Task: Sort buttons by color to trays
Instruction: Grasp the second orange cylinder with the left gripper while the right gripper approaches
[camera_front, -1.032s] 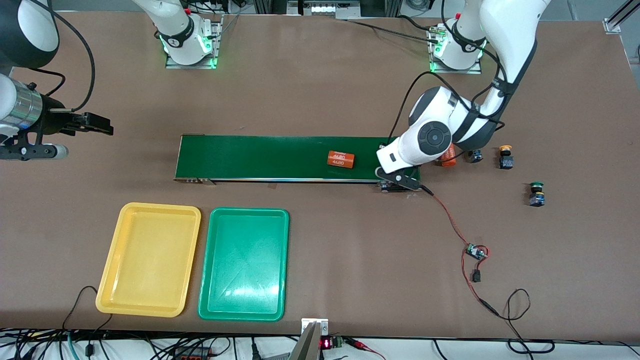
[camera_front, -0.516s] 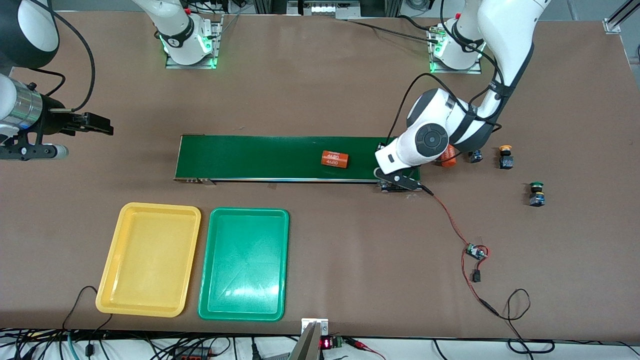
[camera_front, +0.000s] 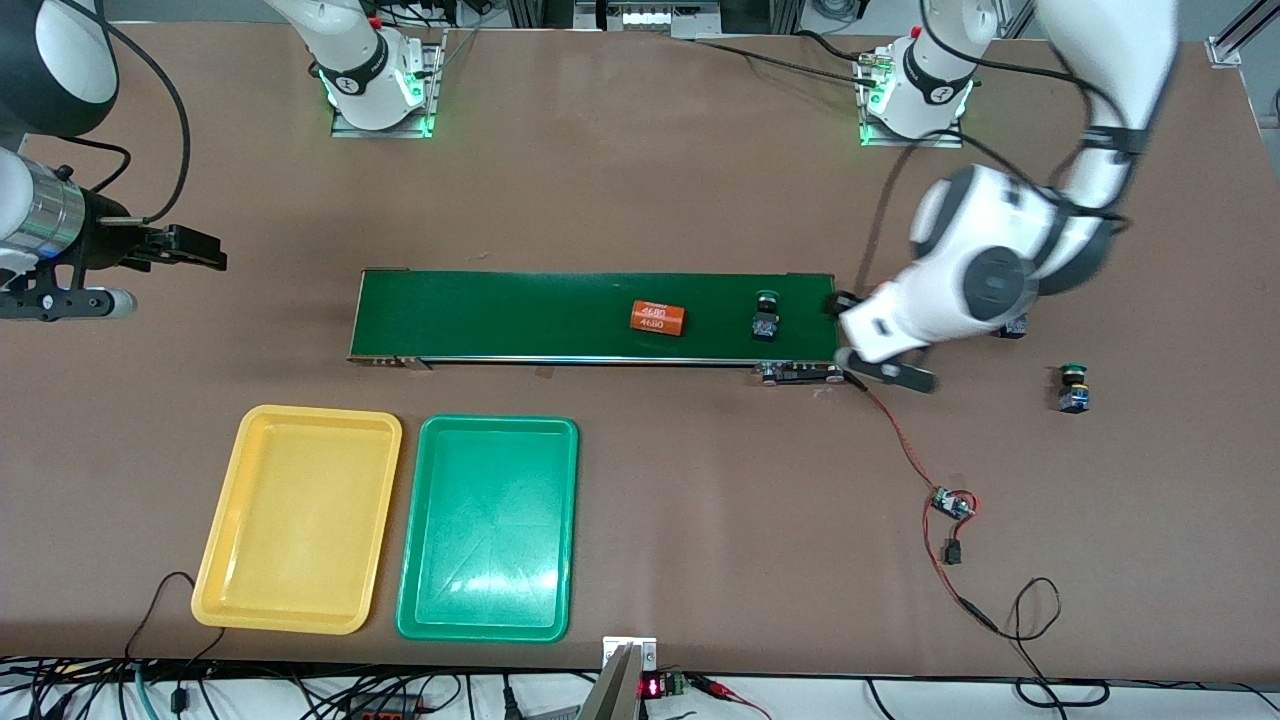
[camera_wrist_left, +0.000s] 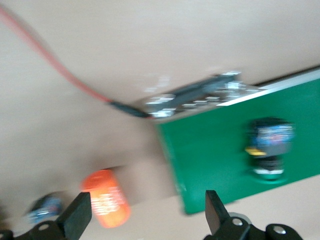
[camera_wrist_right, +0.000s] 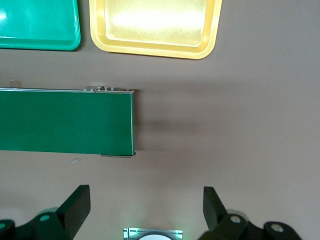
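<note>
left gripper (camera_wrist_left: 145, 220) has let go and swung off the belt end, fingers now spread and empty; green-capped button (camera_front: 766, 316) left on the conveyor belt (camera_front: 520, 315).
item: small, light, rigid, smooth plastic; long axis lying flat, cap toward the back of the belt; grip the squarish body. second green button (camera_front: 1073, 388) on table. right gripper (camera_wrist_right: 145, 207) waits, open, empty.

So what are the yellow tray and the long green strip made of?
The yellow tray looks like smooth, glossy plastic: light glints off its floor, and its rim is rounded. The green strip looks like a matte rubbery or fabric belt: flat and dull, with metal fittings at its ends.
</note>
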